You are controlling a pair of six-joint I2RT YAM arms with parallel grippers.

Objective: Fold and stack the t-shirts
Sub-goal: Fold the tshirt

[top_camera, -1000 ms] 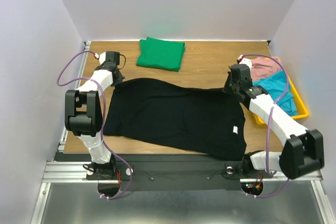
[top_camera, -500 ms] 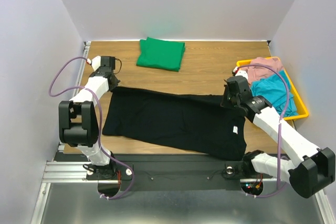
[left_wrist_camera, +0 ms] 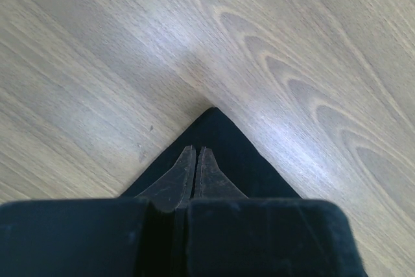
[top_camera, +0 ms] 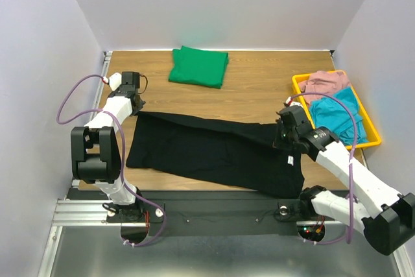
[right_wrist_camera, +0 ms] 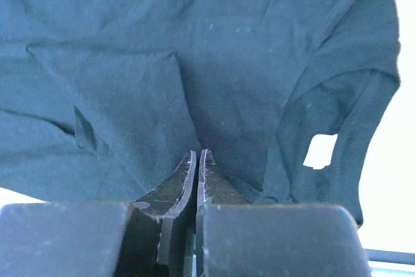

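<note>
The black t-shirt (top_camera: 214, 150) lies spread across the middle of the wooden table, its white neck tag (top_camera: 290, 159) near the right end. My left gripper (top_camera: 135, 109) is shut on its far-left corner (left_wrist_camera: 214, 131), which pokes out past the fingertips over bare wood. Over on the other side, the right gripper (top_camera: 282, 137) is shut on the shirt's far-right edge, and black cloth (right_wrist_camera: 214, 63) with the tag (right_wrist_camera: 320, 150) fills its wrist view. The green t-shirt (top_camera: 199, 66) rests folded at the back of the table.
A yellow bin (top_camera: 371, 128) at the right edge holds a pink garment (top_camera: 327, 81) and a teal one (top_camera: 334, 111). White walls close in the table on three sides. The black rail (top_camera: 214, 209) with the arm bases runs along the near edge.
Both grippers have drawn toward the near side with the shirt's far edge, the right one farthest. The black shirt now looks narrower, its far edge lying closer to me.
</note>
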